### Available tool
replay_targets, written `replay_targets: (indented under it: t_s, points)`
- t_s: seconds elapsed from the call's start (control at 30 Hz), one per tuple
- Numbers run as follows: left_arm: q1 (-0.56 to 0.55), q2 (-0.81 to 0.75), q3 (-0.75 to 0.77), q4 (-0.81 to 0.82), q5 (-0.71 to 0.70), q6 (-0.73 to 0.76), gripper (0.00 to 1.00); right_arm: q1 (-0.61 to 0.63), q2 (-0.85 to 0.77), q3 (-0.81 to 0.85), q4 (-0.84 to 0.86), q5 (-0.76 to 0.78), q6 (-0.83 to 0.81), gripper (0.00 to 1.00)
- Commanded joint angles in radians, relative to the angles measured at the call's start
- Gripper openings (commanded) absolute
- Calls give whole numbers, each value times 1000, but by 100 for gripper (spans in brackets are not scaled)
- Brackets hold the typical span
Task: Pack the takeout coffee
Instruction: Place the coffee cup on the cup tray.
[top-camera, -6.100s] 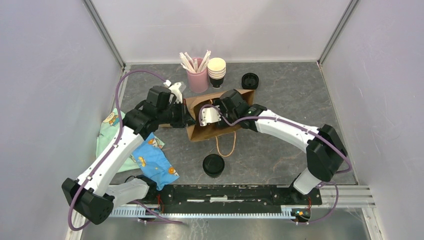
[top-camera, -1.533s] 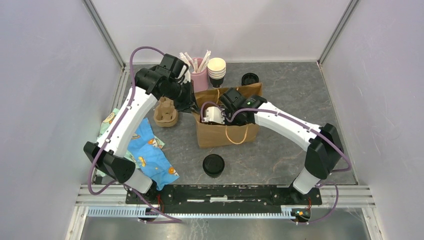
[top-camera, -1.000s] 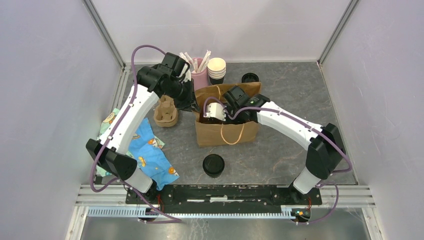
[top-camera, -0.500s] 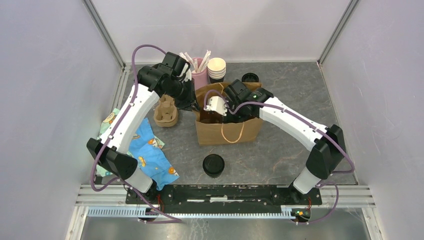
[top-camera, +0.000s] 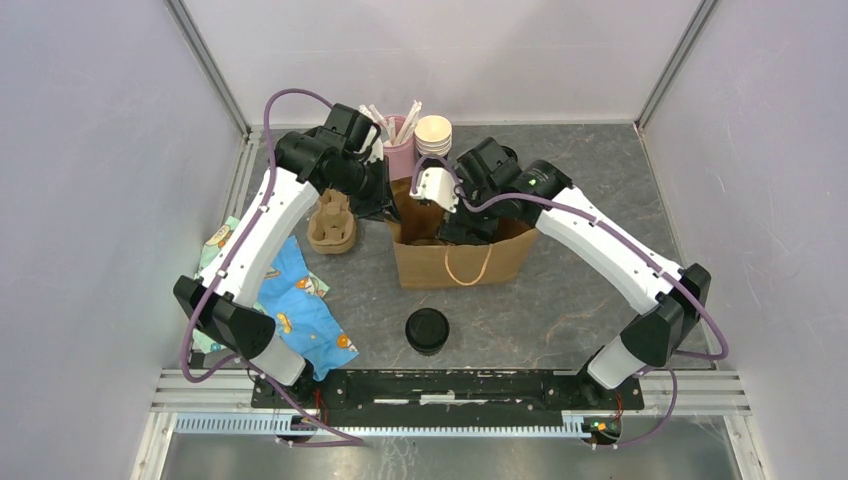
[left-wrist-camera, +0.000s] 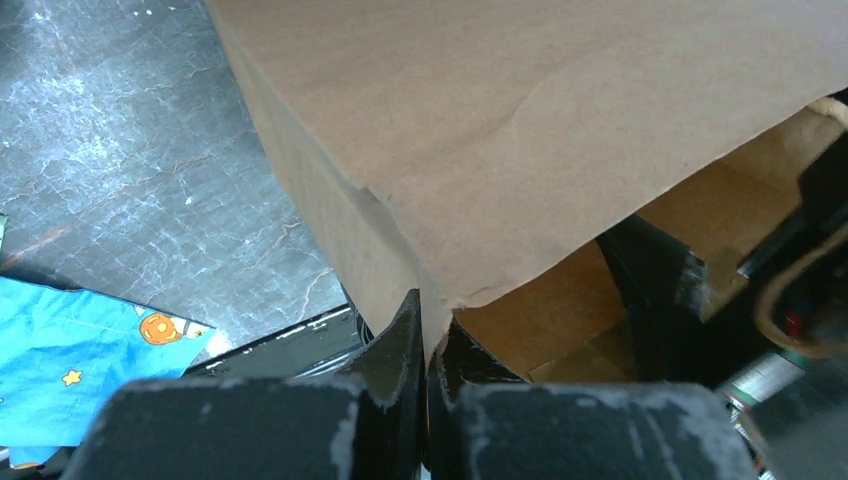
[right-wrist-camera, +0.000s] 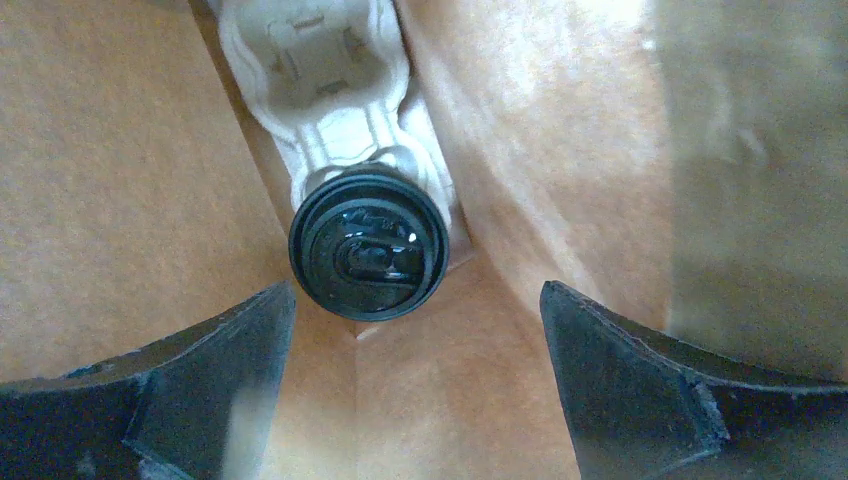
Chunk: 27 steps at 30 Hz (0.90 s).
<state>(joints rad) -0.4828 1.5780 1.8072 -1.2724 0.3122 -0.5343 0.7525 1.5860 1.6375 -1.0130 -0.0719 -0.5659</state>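
The brown paper bag (top-camera: 460, 262) stands upright mid-table with its mouth open. My left gripper (top-camera: 386, 208) (left-wrist-camera: 425, 335) is shut on the bag's left rim, with paper pinched between the fingers. Inside the mouth, my right gripper (top-camera: 452, 222) (right-wrist-camera: 415, 330) hangs open and holds nothing. Looking down through it, a takeout coffee (right-wrist-camera: 368, 256), black with a round lid, sits in a pale pulp carrier (right-wrist-camera: 320, 60) on the bag's floor. Another lidded black cup (top-camera: 427, 331) stands on the table in front of the bag.
A brown pulp carrier (top-camera: 332, 225) lies left of the bag. Behind it are a pink cup of stirrers (top-camera: 397, 152) and a stack of cream-rimmed cups (top-camera: 433, 135). Blue (top-camera: 303, 315) and green (top-camera: 215, 250) cloths lie at the left.
My right gripper has opened wider and risen within the bag toward the back. The left gripper has kept its hold on the rim while rising a little and turning.
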Motion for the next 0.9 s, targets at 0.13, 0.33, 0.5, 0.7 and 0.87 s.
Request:
replay_targets:
  t_s: [0.13, 0.33, 0.5, 0.7, 0.87]
  points:
    - [3, 24, 45, 41, -19, 1, 2, 3, -69, 147, -25, 14, 110, 98]
    - [4, 34, 51, 41, -21, 7, 2, 3, -126, 195, -12, -19, 175, 98]
    - [3, 53, 72, 41, -38, 15, 2, 2, -202, 185, 74, -14, 290, 98]
    - [8, 98, 125, 39, -51, 29, 2, 2, -284, 137, 235, 101, 551, 98]
    - [8, 113, 163, 39, -14, 21, 2, 2, -254, 105, 249, -96, 541, 98]
